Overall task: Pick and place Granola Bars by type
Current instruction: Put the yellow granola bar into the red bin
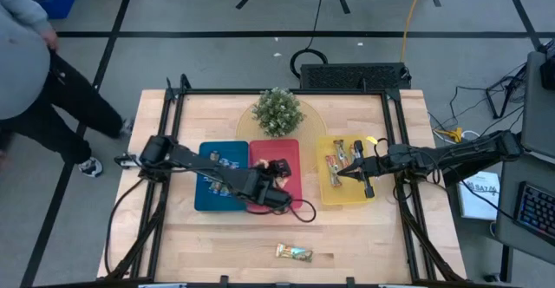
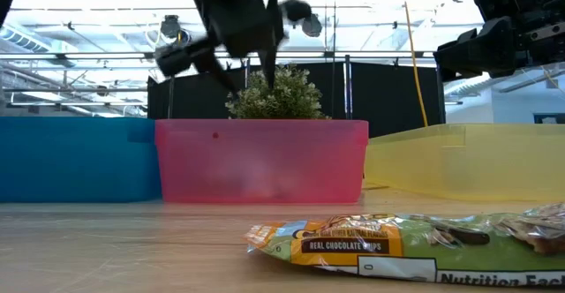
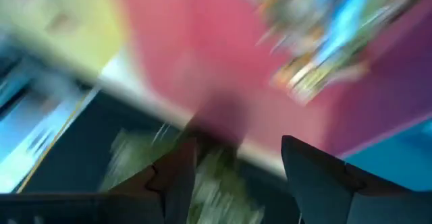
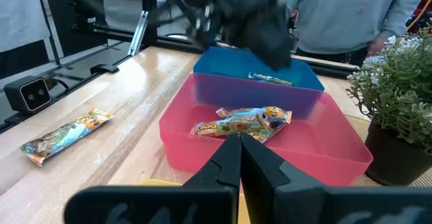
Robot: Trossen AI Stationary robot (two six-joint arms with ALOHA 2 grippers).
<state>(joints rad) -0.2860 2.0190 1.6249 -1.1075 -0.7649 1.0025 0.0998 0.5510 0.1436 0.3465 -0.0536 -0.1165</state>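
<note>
Left end effector over red tray, fingers parted, empty, a granola bar lying below. Right end effector pinched shut, empty, over yellow tray. One bar unsorted on tabletop.

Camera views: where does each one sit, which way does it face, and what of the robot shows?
High view: overhead, straight down; both arms over the trays.
Low view: table height, level across; a granola bar near, red tray behind, arms above.
Left wrist view: blurred, past the open left hand at the red tray.
Right wrist view: past the shut right hand at the red tray, potted plant beside.
Shared: the loose bar also shows in the high view.
</note>
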